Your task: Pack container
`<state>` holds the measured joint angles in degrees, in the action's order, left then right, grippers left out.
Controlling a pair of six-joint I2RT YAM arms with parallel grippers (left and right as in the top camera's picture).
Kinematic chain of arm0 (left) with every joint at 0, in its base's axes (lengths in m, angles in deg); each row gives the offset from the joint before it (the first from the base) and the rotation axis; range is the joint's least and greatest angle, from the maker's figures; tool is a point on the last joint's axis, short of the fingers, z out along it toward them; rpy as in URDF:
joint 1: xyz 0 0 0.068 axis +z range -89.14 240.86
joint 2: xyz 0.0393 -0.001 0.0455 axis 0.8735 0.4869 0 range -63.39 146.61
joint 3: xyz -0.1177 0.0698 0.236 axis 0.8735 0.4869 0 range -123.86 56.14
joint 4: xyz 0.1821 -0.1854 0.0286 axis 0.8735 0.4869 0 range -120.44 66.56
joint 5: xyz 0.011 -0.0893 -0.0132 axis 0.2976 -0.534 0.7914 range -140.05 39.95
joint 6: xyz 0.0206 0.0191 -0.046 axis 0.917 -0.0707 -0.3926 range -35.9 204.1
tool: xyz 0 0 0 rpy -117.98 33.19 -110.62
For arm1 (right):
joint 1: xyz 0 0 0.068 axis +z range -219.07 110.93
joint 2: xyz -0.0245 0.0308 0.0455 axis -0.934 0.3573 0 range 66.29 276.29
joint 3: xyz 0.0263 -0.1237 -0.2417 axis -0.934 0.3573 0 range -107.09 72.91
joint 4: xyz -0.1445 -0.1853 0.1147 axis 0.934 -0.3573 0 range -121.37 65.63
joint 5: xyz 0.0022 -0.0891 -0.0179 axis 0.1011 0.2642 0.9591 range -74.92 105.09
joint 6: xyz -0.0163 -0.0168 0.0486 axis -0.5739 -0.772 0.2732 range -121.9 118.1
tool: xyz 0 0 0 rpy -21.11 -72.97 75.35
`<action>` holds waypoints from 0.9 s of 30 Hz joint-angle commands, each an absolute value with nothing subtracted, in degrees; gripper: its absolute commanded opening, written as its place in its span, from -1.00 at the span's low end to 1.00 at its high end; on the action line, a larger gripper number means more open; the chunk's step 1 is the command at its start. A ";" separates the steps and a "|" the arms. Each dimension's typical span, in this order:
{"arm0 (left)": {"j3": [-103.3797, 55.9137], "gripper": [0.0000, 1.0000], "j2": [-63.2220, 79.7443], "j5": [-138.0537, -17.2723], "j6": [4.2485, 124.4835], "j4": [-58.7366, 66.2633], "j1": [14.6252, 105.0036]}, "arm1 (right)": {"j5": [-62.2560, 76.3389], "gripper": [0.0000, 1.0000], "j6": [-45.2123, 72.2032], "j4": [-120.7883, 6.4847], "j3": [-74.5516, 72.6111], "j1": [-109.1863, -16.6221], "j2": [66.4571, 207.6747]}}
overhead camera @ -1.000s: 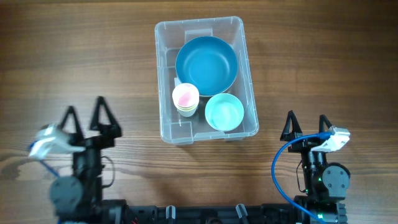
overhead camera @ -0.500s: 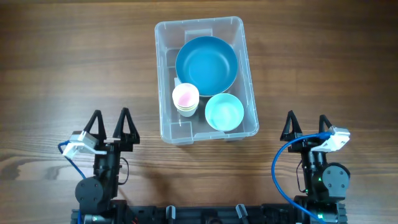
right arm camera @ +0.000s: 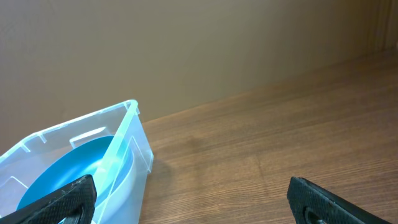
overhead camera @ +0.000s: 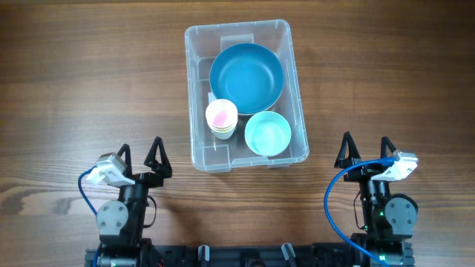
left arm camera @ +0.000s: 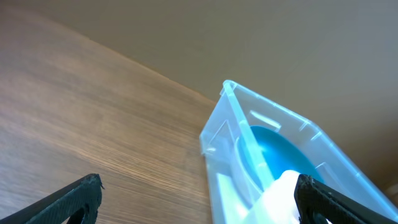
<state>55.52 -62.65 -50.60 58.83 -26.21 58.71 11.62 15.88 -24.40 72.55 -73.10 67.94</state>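
We see the left pincer (overhead camera: 140, 152) with its fingers spread wide, gripping nothing, and the right pincer (overhead camera: 365, 146) parted the same way. The container (overhead camera: 194, 89) sits ahead of both, between them (touching neither). It holds a large blue bowl (overhead camera: 246, 76), a pale bowl (overhead camera: 267, 133) and stacked cups (overhead camera: 221, 119).

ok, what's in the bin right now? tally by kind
Bowls: 2, the large blue bowl and the small pale teal bowl
Cups: 1 cup stack, pink inside the top cup; how many are nested cannot be told
Total: 3 items in the container, counting the stack as one
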 commanded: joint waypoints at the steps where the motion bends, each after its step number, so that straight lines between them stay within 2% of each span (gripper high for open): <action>1: 55.72 1.00 -63.22 -51.50 70.39 -25.91 58.47 | 10.75 1.00 16.27 -24.20 72.61 -72.77 68.01; 27: 55.72 0.99 -62.94 -51.48 71.92 -25.91 58.47 | 10.75 1.00 16.27 -24.20 72.61 -72.77 68.01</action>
<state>55.52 -62.65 -50.60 70.54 -26.17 58.71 11.62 15.88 -24.40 72.57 -73.10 67.94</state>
